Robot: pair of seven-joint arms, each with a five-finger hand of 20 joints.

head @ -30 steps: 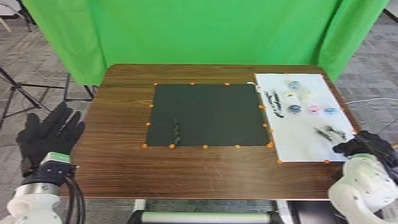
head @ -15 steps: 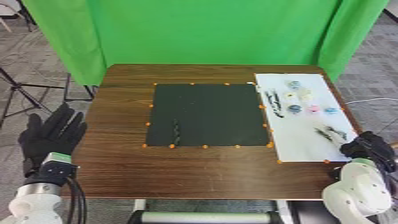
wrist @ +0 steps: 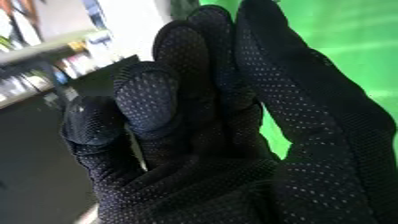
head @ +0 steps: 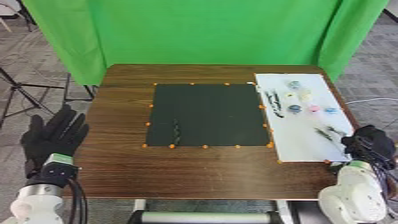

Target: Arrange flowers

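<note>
Your left hand (head: 53,139) lies off the table's left edge, fingers straight and spread wide. To its right, a dark twisted strand (head: 177,135) rests on the black mat (head: 209,110). Farther right, the white board (head: 298,147) bears blue, pale and pink flowers (head: 314,108), beyond your right hand and to its left. Dark stems (head: 327,133) lie nearer that hand. Your right hand (head: 371,144) is beside the board's near right corner, fingers curled in and mostly closed, a narrow gap beside the thumb.
</note>
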